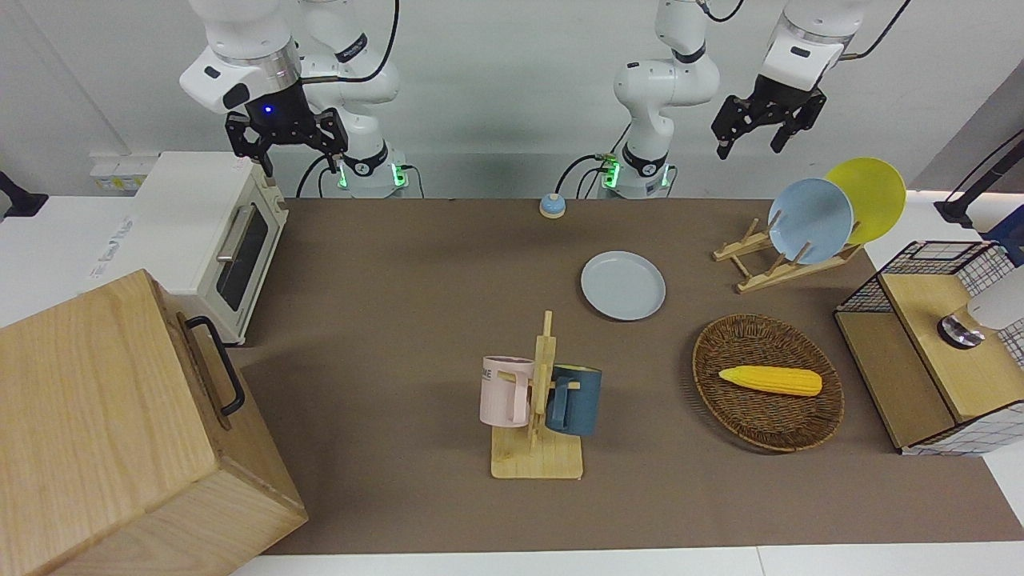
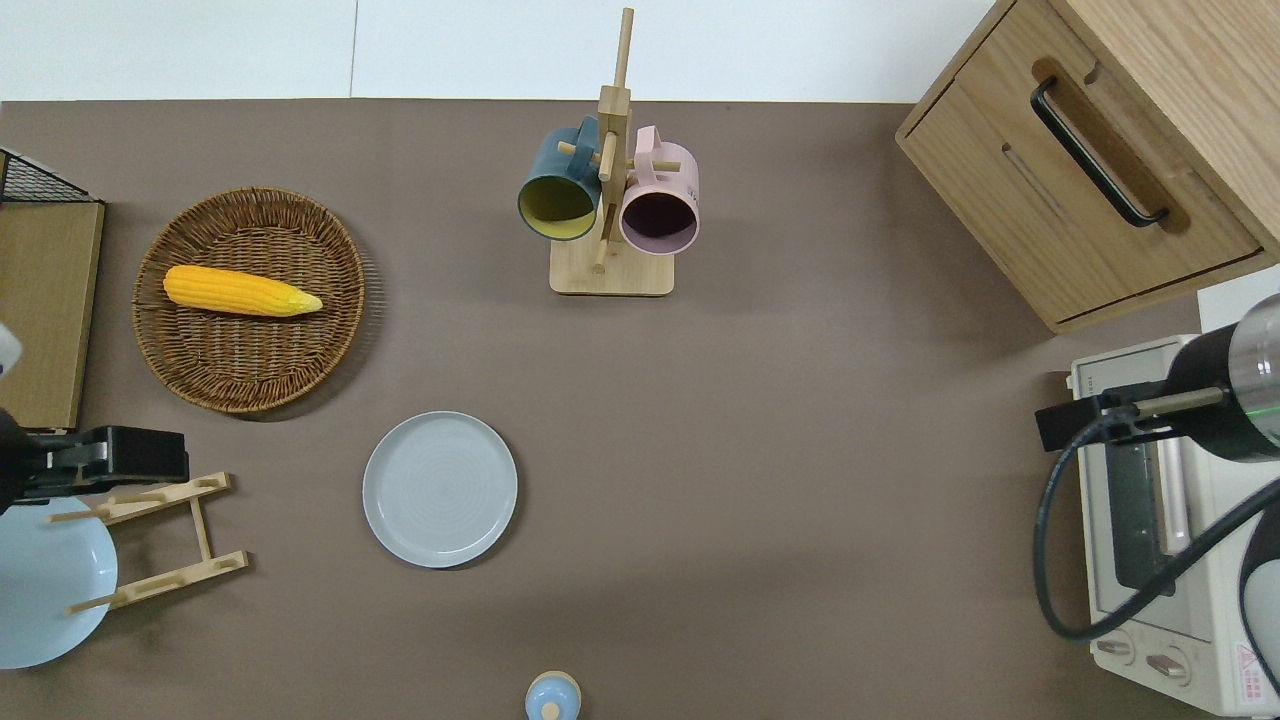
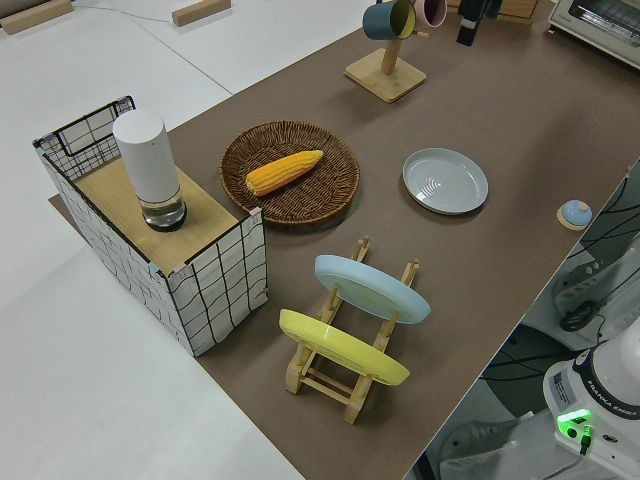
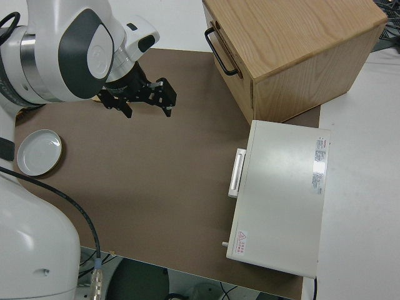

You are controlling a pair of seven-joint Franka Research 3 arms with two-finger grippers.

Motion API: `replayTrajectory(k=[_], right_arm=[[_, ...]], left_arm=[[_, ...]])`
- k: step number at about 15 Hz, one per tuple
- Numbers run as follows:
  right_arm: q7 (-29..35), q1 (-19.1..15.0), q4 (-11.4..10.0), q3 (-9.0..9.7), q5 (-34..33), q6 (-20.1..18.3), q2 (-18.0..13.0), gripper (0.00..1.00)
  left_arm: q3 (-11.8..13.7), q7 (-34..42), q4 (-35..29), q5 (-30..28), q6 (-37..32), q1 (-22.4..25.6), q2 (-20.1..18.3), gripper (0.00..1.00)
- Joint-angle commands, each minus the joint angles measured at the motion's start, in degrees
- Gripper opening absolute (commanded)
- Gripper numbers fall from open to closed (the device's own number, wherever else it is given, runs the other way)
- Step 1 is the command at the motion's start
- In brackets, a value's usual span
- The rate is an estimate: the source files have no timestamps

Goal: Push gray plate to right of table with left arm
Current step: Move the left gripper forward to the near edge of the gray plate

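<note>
The gray plate lies flat on the brown table, nearer to the robots than the mug rack; it also shows in the overhead view, the left side view and the right side view. My left gripper is open and empty, up in the air. In the overhead view the left gripper is over the wooden plate rack, well apart from the gray plate toward the left arm's end. My right gripper is open and parked.
A plate rack holds a sky-blue plate and a yellow plate. There are also a wicker basket with a corn cob, a mug rack, a toaster oven, a wooden cabinet, a wire crate and a small blue knob.
</note>
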Motion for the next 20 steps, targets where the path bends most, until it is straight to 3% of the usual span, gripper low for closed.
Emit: replayTrajectory(k=[1, 7, 15, 20], right_arm=[[-0.4, -0.5, -0.2, 0.3, 0.0, -0.7, -0.6, 0.996], [-0.4, -0.5, -0.2, 0.3, 0.0, -0.7, -0.6, 0.996], [-0.4, -0.5, -0.2, 0.3, 0.0, -0.7, -0.6, 0.996], [-0.4, -0.5, -0.2, 0.3, 0.0, -0.7, -0.6, 0.996]], left_arm=[[-0.1, -0.1, 0.6, -0.1, -0.5, 0.3, -0.3, 1.0], [1.8, -0.1, 0.0, -0.2, -1.0, 0.3, -1.1, 0.99], [2.5, 2.9, -15.2, -2.4, 8.1, 0.1, -5.5, 0.99], [1.8, 2.9, -23.6, -2.4, 14.8, -0.3, -5.2, 0.99]])
